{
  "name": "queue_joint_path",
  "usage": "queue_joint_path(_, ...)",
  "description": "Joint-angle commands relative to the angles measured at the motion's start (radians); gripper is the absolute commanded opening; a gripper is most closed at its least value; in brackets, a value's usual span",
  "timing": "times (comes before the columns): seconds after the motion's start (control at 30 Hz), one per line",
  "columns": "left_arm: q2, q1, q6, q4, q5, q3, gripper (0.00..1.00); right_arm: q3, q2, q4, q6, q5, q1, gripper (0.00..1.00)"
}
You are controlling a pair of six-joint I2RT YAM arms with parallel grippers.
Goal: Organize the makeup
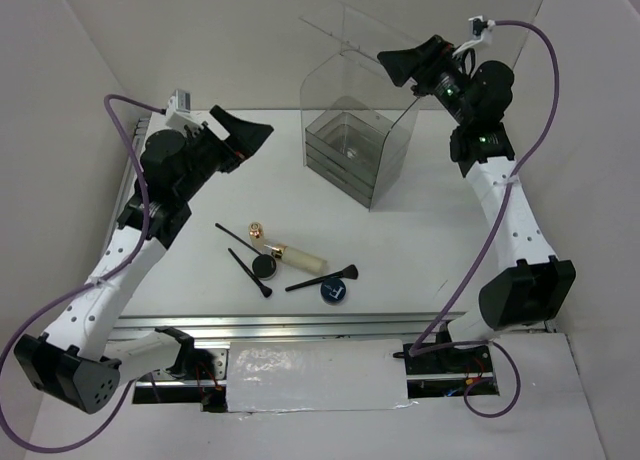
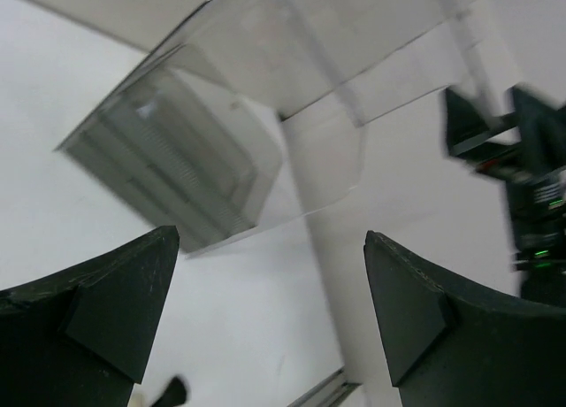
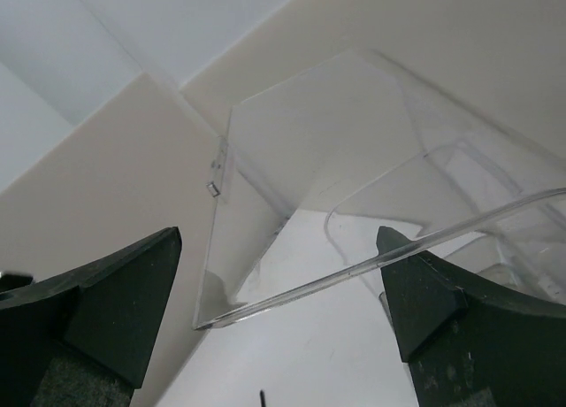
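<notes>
We see the makeup lying on the white desk [image 1: 420, 250], in a little bunch near the front, between the two arms. The cream tube [image 1: 300, 255] lies flat in the middle. The small gold lipstick [image 1: 256, 229] is just beside its gold end. One round dark jar [image 1: 264, 267] sits right by the tube. The other jar [image 1: 334, 291] is over to the right. Three thin black brushes lie flat around them: one [image 1: 238, 237] by the lipstick, one [image 1: 250, 276] in front of the first jar, and one [image 1: 322, 278] next to the second jar.

The clear box [image 1: 345, 145] with drawers stands farther back, well apart from the makeup.

The left pincer [image 1: 245, 138] is up in the air to the left of the box. Its jaws are wide apart and hold nothing. The right pincer [image 1: 400, 65] is high up by the box's clear lid [image 3: 354, 159], jaws wide apart too. We cannot tell if it touches the lid.
</notes>
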Motion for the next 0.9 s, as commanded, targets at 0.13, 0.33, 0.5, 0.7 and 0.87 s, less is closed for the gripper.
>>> queue_joint_path(0.13,-0.093,0.008,0.164,-0.252,-0.084,-0.080,0.99,0.168,0.108,0.079,0.037,0.032,-0.085,1.00)
queue_joint_path(0.33,-0.148,0.008,0.204,-0.352,-0.125,-0.121,0.99,0.215,0.152,0.100,0.078,-0.006,-0.145,1.00)
queue_joint_path(0.5,-0.188,0.010,0.214,-0.390,-0.155,-0.156,0.99,0.209,0.154,0.114,0.086,-0.015,-0.143,1.00)
queue_joint_path(0.7,-0.185,0.008,0.221,-0.419,-0.153,-0.152,1.00,0.220,0.155,0.106,0.083,-0.030,-0.154,1.00)
queue_joint_path(0.87,-0.176,0.010,0.227,-0.468,-0.179,-0.140,0.99,0.226,0.155,0.082,0.066,-0.020,-0.160,1.00)
